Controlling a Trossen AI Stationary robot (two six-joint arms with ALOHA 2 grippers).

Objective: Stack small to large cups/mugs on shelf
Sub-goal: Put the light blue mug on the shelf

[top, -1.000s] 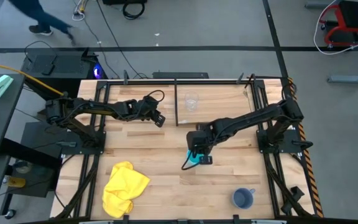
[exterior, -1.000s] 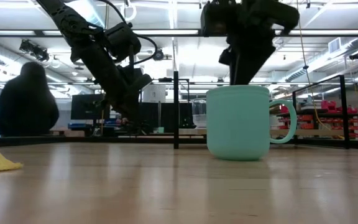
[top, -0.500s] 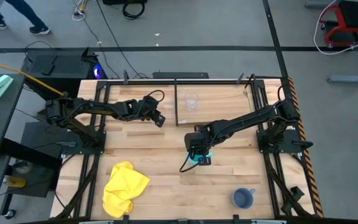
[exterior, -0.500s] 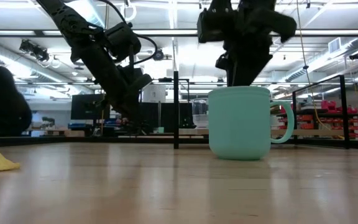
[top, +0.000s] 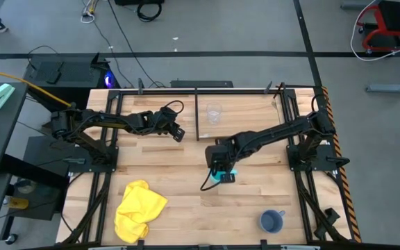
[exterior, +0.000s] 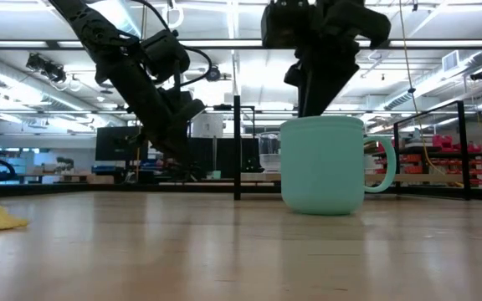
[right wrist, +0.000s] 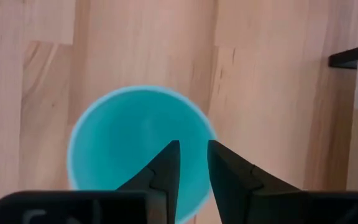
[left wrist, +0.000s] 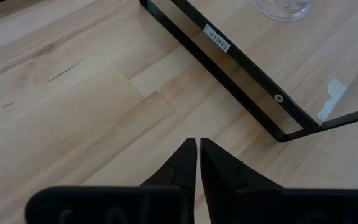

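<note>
The tabletop [top: 186,208] carries the shelf [top: 245,128] beyond the right claw [right wrist: 192,163], the clear cup [top: 214,112] already on it. Directly under that claw stands the cyan mug [right wrist: 138,149]; its fingers hang parted above the rim, gripping nothing. Gripping the mug seems to be the step; next, lower onto the wall and close. The left claw [left wrist: 198,163], nearly closed and empty, waits beside the shelf. The grey-blue mug [top: 272,221] sits in front and to the right of the right claw. The cyan mug's handle is hidden from the wrist.
</note>
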